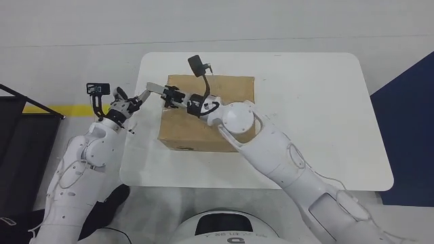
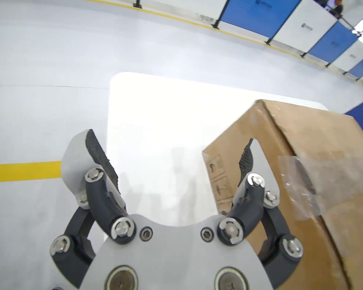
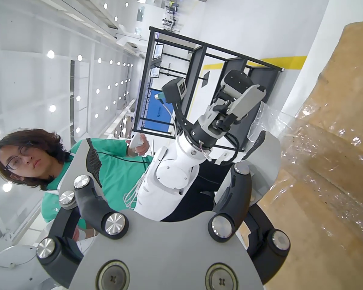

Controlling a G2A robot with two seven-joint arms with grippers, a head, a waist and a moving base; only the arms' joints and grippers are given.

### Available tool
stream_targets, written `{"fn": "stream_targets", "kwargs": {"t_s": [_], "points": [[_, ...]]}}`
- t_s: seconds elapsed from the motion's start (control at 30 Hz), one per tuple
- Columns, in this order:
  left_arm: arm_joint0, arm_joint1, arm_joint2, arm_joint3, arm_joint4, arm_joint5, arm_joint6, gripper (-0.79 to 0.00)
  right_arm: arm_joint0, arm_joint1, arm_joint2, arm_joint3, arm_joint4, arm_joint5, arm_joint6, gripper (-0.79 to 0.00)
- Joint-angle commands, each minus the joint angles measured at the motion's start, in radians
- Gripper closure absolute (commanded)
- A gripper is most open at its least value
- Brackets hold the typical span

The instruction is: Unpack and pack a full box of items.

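Box (image 1: 182, 130) left of centre on the desk (image 1: 305, 108), left tool (image 2: 169, 140) and right tool (image 3: 174, 140) spread at its upper-left edge: pinching the loose tape (image 2: 308, 182) badly could tear it or drag the box.

On the counter (image 1: 312, 108), left of centre: box (image 1: 207, 118). At the box's left edge, outside it: left tool (image 1: 165, 95), one finger (image 2: 248, 158) before the box's side. Opposite, above the box top, just beside the left tool: right tool (image 1: 180, 99).
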Motion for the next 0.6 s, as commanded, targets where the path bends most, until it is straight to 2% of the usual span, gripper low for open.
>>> {"fn": "stream_targets", "kwargs": {"t_s": [0.0, 0.1, 0.37, 0.57], "points": [[-0.001, 0.003, -0.019, 0.016, -0.096, -0.091, -0.043, -0.785, -0.006, 0.001, 0.006, -0.006, -0.004, -0.003, 0.004, -0.785], [-0.011, 0.007, -0.037, 0.045, -0.192, -0.171, -0.104, -0.785, -0.011, 0.002, 0.012, -0.009, -0.006, -0.005, 0.010, -0.785], [-0.051, 0.009, -0.025, 0.091, -0.384, -0.266, -0.233, -0.785, 0.005, -0.005, 0.006, 0.015, -0.020, -0.001, 0.000, -0.785], [-0.089, 0.014, -0.018, 0.167, -0.602, -0.346, -0.394, -0.785, -0.003, -0.005, 0.021, 0.019, -0.020, -0.016, -0.001, -0.785]]}}
